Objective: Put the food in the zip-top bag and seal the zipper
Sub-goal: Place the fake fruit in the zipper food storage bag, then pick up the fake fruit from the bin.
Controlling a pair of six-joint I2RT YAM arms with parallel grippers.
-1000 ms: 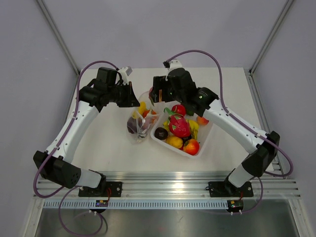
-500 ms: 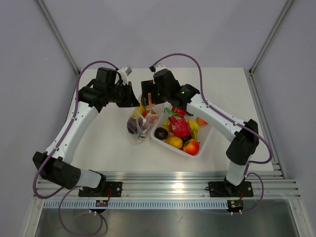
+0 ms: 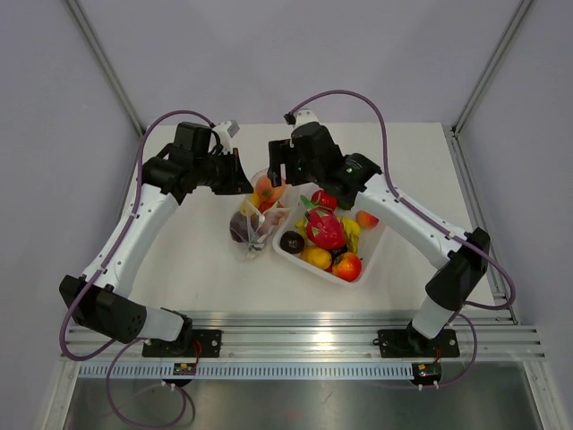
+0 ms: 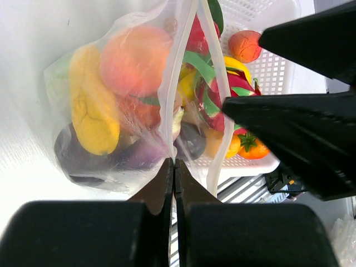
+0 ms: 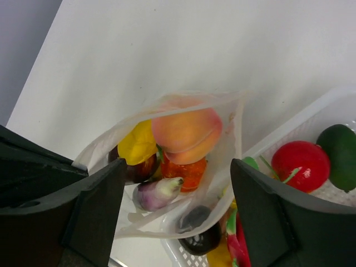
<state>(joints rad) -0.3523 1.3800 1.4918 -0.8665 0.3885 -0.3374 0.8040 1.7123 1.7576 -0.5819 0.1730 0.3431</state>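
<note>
Pinching zip-top bag (image 4: 105,119), left pincer (image 4: 174,162), right pincer (image 5: 178,164) spread

right tool (image 5: 178,167): still above the mouth of the zip-top bag (image 5: 238,125); jaws now wide apart, empty
peach (image 5: 186,133): newly lying uppermost inside the zip-top bag

One zip-top bag (image 3: 253,219), with one peach (image 5: 186,133), one yellow piece (image 5: 138,143), one orange-red piece (image 5: 183,169) and two purple pieces (image 4: 83,158) inside. One white tray (image 4: 272,67); one dragon fruit (image 3: 324,228), one green fruit (image 5: 340,147), one red tomato (image 5: 300,158). Two pincers: left pincer (image 4: 174,162), right pincer (image 5: 178,167).
</note>
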